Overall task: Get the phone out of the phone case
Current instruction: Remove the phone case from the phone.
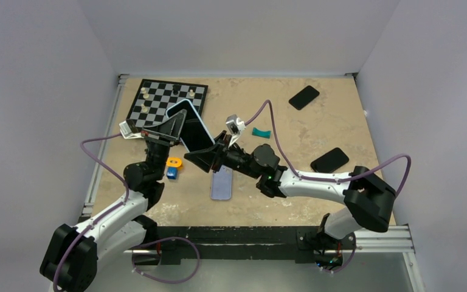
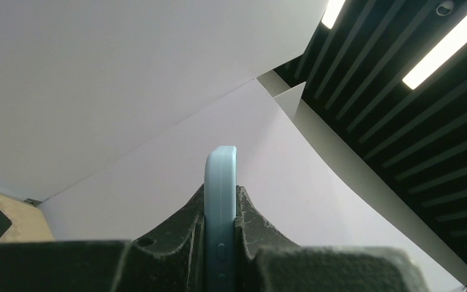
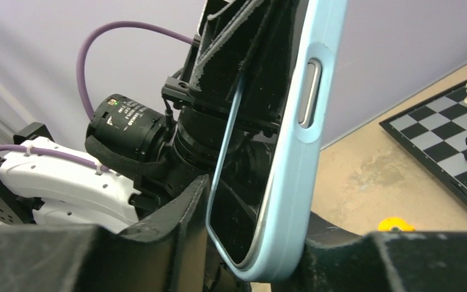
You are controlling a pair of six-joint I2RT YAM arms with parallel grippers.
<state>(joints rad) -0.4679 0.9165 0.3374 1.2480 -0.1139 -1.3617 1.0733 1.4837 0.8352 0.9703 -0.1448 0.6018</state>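
Top view: we hold the black glass phone (image 1: 190,129), in its light-blue rubbery case (image 1: 202,121), tilted above the tan table (image 1: 292,194). The left gripper (image 1: 171,129) pinches one side, the right gripper (image 1: 211,153) the lower end. Count: 1 cased phone, 2 bare black phones (image 1: 304,97) (image 1: 329,160), 1 lilac flat slab (image 1: 222,182), 1 chessboard (image 1: 167,100). Left wrist: fingers (image 2: 170,234) clamp the case edge. Right wrist: fingers (image 3: 170,243) squeeze front & back. We judge it's the peel step; nxt, one arm fixes the case while the other pushes the phone out.
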